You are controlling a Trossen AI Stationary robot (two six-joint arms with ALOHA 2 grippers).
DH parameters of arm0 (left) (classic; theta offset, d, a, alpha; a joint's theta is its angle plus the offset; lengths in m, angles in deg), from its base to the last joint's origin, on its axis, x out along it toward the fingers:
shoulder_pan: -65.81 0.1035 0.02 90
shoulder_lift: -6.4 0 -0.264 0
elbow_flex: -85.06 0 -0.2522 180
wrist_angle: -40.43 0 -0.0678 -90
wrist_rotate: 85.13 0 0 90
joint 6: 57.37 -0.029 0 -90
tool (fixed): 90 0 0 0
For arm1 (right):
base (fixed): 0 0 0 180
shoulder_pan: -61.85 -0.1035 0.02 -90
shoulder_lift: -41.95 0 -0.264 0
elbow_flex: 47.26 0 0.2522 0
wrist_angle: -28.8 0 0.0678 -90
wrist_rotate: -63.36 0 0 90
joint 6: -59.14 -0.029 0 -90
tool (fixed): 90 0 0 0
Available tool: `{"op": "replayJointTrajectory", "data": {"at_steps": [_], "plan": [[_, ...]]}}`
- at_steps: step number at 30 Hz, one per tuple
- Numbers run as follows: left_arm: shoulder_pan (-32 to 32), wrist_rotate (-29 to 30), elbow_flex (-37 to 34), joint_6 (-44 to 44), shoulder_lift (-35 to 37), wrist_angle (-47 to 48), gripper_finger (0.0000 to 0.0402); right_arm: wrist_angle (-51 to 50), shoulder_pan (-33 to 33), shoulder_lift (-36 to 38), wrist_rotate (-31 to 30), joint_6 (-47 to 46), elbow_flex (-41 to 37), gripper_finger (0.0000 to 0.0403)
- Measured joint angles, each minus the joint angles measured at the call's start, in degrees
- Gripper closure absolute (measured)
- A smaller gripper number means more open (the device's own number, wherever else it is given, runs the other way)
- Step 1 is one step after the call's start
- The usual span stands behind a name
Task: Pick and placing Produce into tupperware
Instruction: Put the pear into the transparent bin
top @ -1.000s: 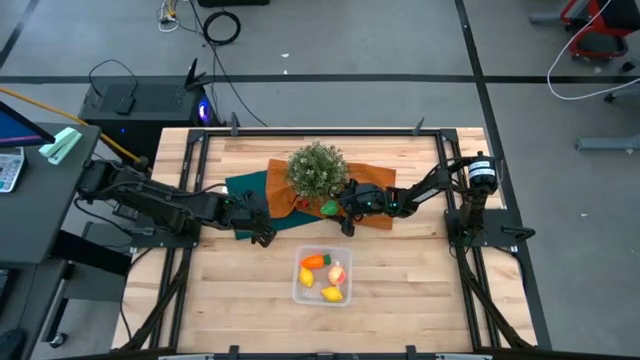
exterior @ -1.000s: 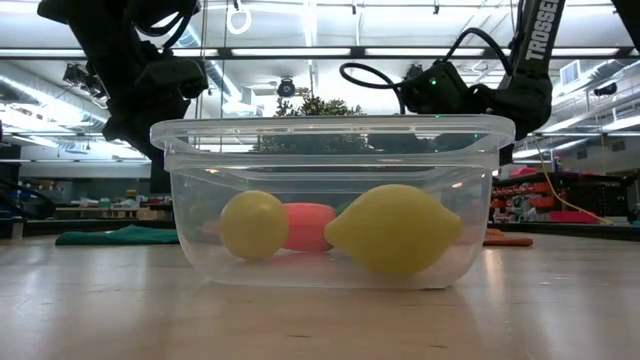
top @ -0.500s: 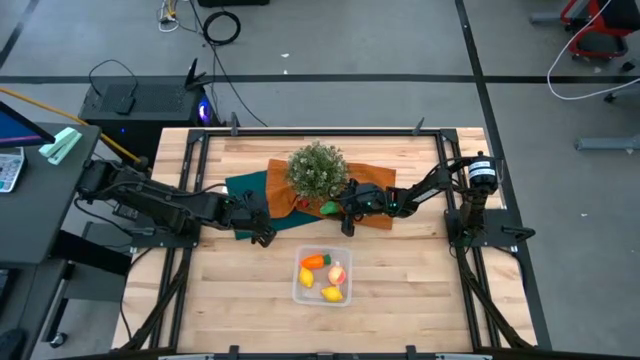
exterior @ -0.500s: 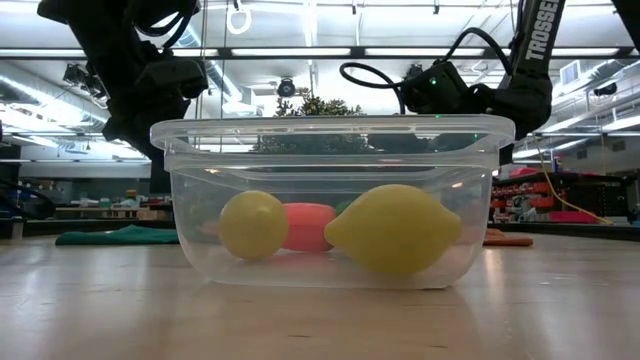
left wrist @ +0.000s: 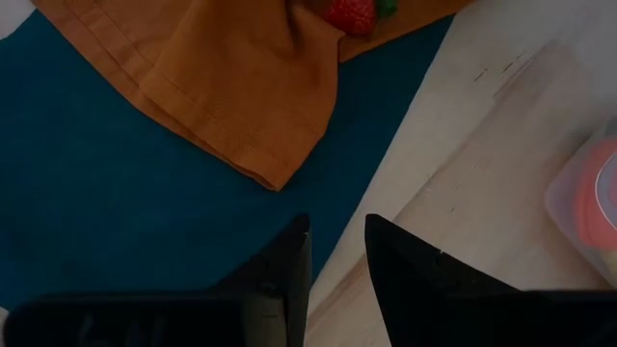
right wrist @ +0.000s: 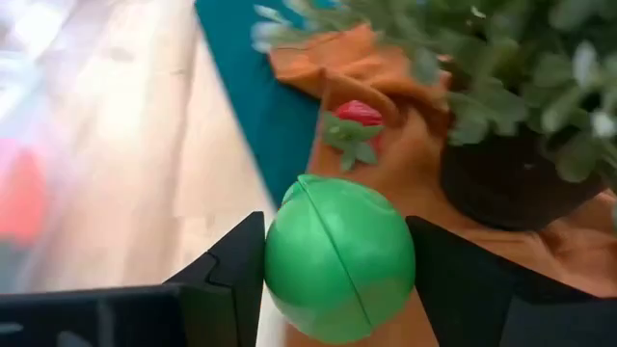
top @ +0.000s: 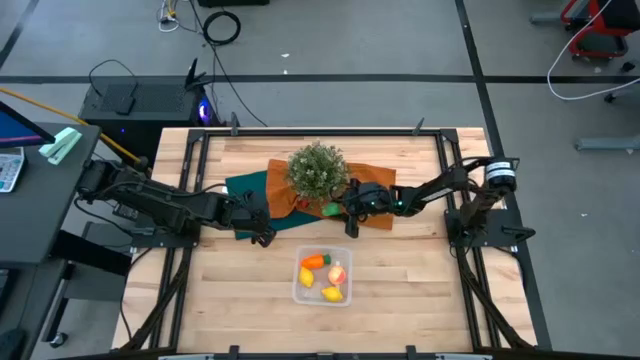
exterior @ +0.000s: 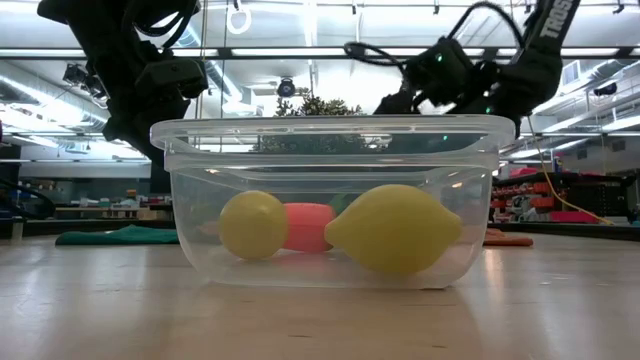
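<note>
one green piece (right wrist: 337, 255) is clamped between the right gripper (top: 347, 211) fingers, just beside the plant (top: 318, 170), far of the tupperware (top: 299, 290); the round ball may slip. left gripper (left wrist: 335, 265), narrowly parted, idles at left

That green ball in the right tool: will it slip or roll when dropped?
The green ball looks smooth and round, so it may slip in the right tool, which pinches only its sides. Released, it would likely roll; the tupperware walls should stop it.
</note>
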Motion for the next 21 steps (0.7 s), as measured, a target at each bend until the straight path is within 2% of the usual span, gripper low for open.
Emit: {"op": "replayJointTrajectory", "data": {"at_steps": [8,14,21], "plan": [[0.02,0.69,0.00,0.00,-0.02,0.00,0.0295,-14.07,-5.52,8.19,0.44,0.20,-0.02,0.0222],[0.00,0.74,0.00,0.00,0.00,-0.39,0.0294,-22.89,-8.31,16.09,-4.90,0.17,-0.03,0.0223],[0.01,0.78,0.00,0.69,0.00,-1.18,0.0296,-24.12,-11.43,26.22,-2.58,-3.35,-0.01,0.0223]]}}
